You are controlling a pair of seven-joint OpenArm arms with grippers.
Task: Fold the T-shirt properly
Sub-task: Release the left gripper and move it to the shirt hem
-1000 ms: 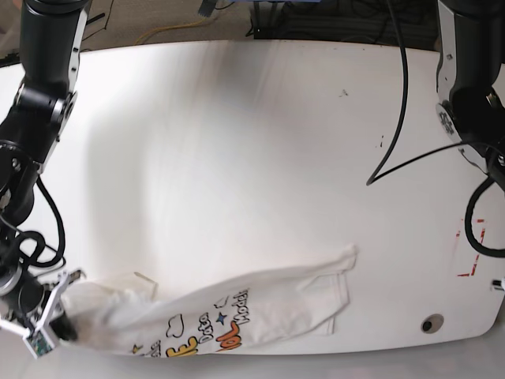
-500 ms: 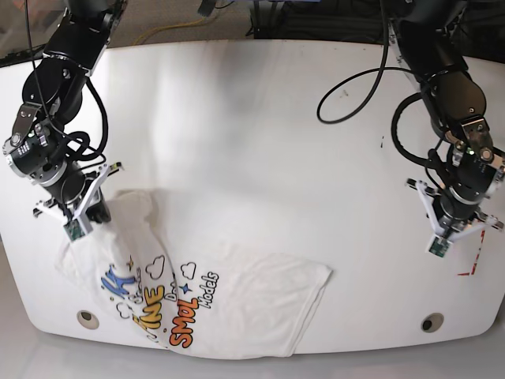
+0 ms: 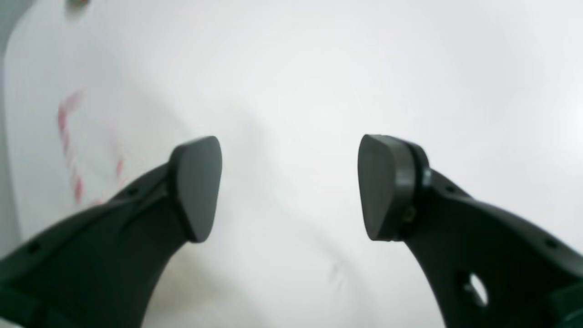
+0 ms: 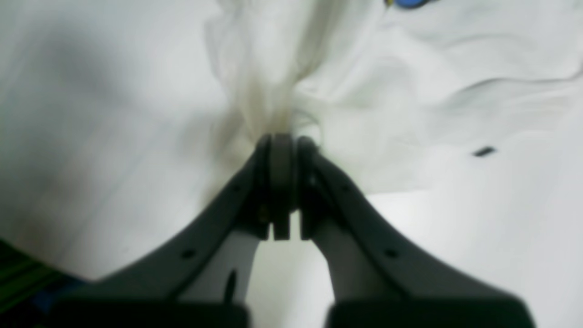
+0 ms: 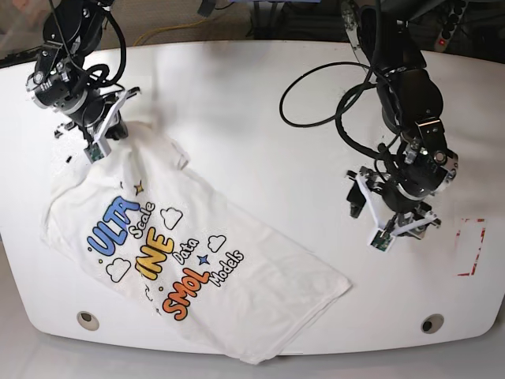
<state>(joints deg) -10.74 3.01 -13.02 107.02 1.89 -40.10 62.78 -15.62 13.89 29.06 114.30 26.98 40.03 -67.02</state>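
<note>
While right gripper (image 5: 112,136) pinches T-shirt (image 5: 189,264), left gripper (image 5: 392,223) hovers, jaws apart.

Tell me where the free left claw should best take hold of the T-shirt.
Probably the hem corner nearest the open left claw, approached from above at the table's bare side. That corner of the T-shirt lies flat and free, diagonally opposite the bunched edge pinched in the right claw.
</note>
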